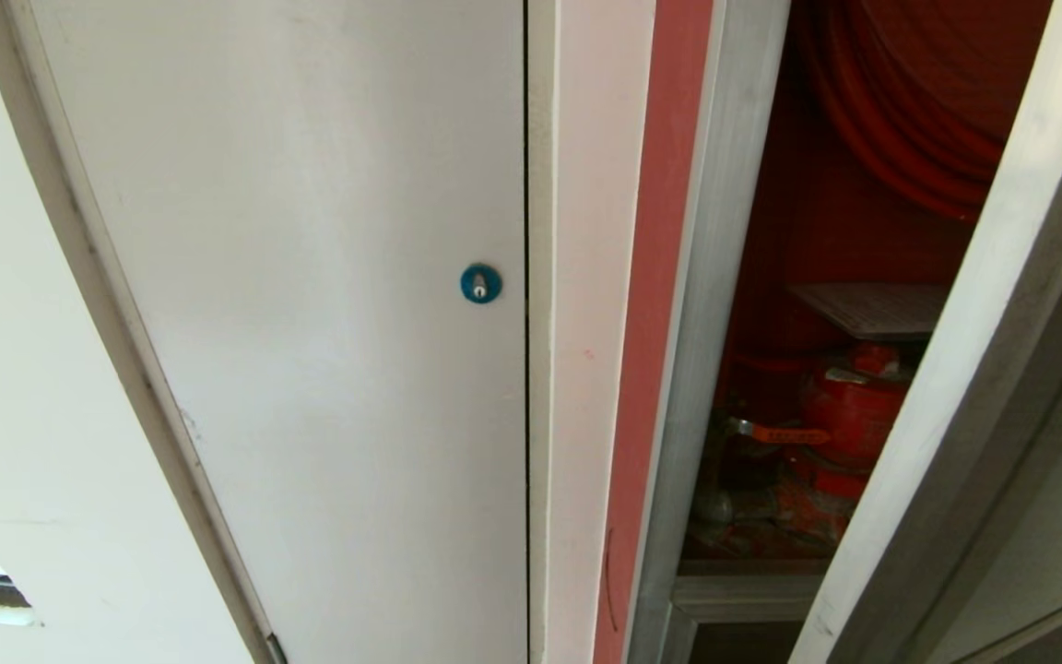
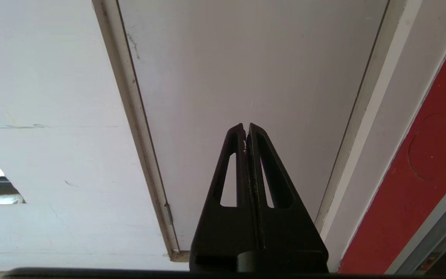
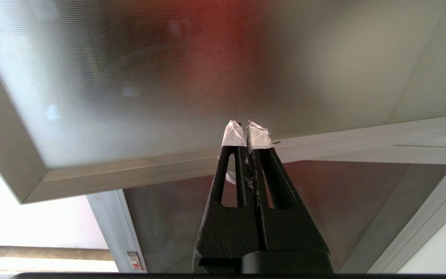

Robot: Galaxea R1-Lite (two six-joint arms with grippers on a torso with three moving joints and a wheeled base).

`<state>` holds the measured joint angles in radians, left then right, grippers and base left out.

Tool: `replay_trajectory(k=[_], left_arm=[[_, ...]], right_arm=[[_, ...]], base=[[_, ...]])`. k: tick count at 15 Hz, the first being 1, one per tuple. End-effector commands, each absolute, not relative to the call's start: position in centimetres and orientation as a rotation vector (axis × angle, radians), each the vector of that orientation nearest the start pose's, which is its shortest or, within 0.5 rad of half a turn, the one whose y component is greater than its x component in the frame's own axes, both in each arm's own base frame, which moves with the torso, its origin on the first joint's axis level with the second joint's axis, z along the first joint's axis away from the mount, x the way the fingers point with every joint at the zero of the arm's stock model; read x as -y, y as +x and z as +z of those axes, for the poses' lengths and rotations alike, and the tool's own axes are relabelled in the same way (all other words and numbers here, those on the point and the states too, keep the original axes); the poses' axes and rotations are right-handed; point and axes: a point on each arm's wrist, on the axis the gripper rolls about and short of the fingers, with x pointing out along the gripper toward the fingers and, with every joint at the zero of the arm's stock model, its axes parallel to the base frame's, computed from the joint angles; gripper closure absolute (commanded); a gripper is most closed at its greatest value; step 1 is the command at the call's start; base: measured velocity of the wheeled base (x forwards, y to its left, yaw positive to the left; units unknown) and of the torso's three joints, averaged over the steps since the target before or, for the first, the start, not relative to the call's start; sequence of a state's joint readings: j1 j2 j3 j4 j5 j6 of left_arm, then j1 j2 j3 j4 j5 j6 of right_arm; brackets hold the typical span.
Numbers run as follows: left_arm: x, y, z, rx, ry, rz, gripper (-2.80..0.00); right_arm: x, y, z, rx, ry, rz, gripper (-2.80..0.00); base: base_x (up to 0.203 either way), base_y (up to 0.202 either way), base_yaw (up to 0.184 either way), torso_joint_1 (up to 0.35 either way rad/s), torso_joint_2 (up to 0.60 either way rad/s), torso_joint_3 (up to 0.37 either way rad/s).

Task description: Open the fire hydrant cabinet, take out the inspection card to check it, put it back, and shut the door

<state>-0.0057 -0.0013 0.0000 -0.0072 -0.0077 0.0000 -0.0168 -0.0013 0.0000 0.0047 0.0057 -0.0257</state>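
Note:
The fire hydrant cabinet stands at the right of the head view, and the gap shows its red inside. Its door hangs ajar, the silver frame slanting across the opening. Inside, the pale inspection card lies flat above the red valve, under the red hose reel. Neither arm shows in the head view. My right gripper, with white-taped tips, is shut and empty just short of the door's frosted glass. My left gripper is shut and empty, facing a white panel.
The plain white panel with a blue round lock fills the middle of the head view, with white wall to its left. A smaller dark glass panel with a small red label sits below the door. A pink-red strip borders the cabinet frame.

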Motion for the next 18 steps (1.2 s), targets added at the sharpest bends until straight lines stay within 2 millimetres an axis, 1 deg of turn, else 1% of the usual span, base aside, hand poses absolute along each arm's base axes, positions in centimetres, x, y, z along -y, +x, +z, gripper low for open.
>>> replay_trajectory(k=[1, 18], left_arm=[[0.00, -2.28, 7.63, 0.008, 0.000, -0.014, 0.00], [0.00, -2.28, 7.63, 0.008, 0.000, -0.014, 0.00]], right_arm=[[-0.05, -2.29, 7.50, -0.003, -0.026, -0.011, 0.00], [-0.05, -2.29, 7.50, -0.003, -0.030, -0.011, 0.00]], base=[[0.000, 0.000, 0.000, 0.000, 0.00, 0.000], [0.000, 0.000, 0.000, 0.000, 0.00, 0.000]])
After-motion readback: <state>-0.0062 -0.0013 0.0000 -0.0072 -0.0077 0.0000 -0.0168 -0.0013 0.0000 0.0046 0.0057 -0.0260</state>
